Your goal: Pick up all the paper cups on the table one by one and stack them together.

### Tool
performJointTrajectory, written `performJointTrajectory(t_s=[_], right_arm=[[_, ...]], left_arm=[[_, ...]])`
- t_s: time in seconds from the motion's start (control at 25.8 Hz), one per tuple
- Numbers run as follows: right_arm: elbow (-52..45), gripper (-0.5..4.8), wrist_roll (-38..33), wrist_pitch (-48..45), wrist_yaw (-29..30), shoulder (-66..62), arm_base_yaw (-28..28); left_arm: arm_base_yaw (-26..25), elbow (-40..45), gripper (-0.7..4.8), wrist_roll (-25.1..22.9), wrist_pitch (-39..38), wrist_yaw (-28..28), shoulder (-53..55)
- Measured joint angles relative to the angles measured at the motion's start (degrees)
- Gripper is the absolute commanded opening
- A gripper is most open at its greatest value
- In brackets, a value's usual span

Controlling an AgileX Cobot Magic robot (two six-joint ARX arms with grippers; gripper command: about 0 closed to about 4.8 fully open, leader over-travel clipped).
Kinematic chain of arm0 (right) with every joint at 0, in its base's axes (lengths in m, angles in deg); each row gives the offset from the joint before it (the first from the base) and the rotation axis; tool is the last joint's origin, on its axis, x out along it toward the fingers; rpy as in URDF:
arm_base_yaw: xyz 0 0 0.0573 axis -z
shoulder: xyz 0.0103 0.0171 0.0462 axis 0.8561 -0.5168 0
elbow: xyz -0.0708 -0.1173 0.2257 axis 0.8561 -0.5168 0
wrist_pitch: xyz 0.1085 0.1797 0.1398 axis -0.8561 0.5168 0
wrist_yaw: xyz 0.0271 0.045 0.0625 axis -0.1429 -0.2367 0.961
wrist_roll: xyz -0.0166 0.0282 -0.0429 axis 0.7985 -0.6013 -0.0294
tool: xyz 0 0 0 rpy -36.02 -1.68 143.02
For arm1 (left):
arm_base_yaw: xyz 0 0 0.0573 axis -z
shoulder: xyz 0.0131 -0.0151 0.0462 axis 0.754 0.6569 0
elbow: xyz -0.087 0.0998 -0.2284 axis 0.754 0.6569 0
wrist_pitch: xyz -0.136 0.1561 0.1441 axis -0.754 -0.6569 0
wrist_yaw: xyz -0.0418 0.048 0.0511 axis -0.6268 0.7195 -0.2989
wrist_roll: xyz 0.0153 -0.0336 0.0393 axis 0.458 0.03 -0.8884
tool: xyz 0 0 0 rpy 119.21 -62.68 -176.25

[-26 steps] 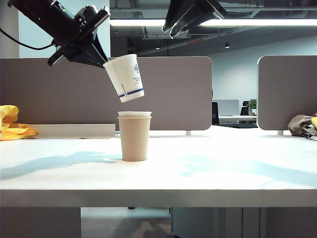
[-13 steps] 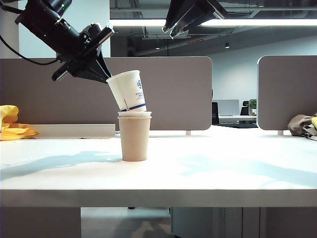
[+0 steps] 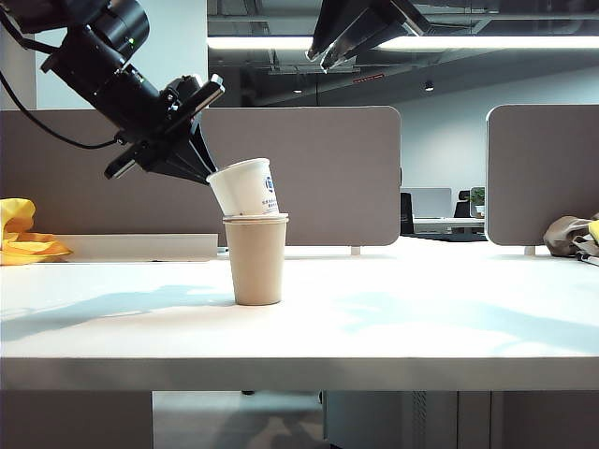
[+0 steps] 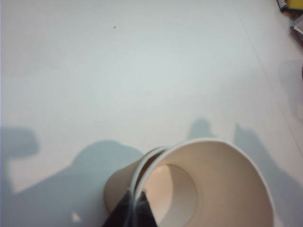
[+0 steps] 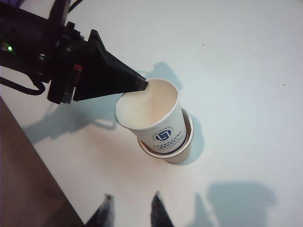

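A plain tan paper cup (image 3: 256, 264) stands upright on the white table (image 3: 421, 309), with the white rim of a nested cup (image 3: 255, 218) showing at its top. My left gripper (image 3: 208, 176) is shut on the rim of a white cup with a blue logo (image 3: 249, 187). That cup is tilted and its base sits inside the stack. The left wrist view shows its fingertips (image 4: 135, 208) pinching the rim of the white cup (image 4: 213, 189), beside the tan cup (image 4: 118, 184). My right gripper (image 3: 323, 58) hangs open high above, holding nothing; from its wrist view (image 5: 132, 201) the white cup (image 5: 156, 118) lies below.
A yellow cloth (image 3: 23, 234) lies at the back left and a grey bag (image 3: 573, 236) at the back right. Grey-brown partition panels (image 3: 328, 168) close off the rear. The table's thick front edge (image 3: 299, 374) runs across the view.
My left gripper has come down and to the right with the white cup. The cup's base has gone from hanging above the stack to sitting inside it. The right arm stayed still.
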Motion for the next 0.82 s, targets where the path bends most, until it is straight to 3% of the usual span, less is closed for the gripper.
performJointTrajectory(t_s=[0.31,0.43,0.58,0.7,0.78,0.82], right_arm=[[0.0,1.08,0.0,0.0,0.0,0.0,0.0],[0.0,1.08,0.0,0.0,0.0,0.0,0.0],[0.0,1.08,0.0,0.0,0.0,0.0,0.0],[0.0,1.08,0.0,0.0,0.0,0.0,0.0],[0.0,1.08,0.0,0.0,0.0,0.0,0.0],[0.0,1.08,0.0,0.0,0.0,0.0,0.0]], left_arm=[[0.6,0.0,-0.05,0.0,0.0,-0.1,0.5],[0.7,-0.2,0.69,-0.3,-0.5,-0.9,0.6],[1.0,-0.2,0.89,-0.4,-0.6,-1.2,0.6],[1.2,-0.2,1.62,-0.4,-0.9,-3.1,0.6],[1.2,-0.2,1.65,-0.4,-0.9,-3.7,0.6],[1.2,-0.2,2.30,-0.4,-0.9,-3.8,0.6]])
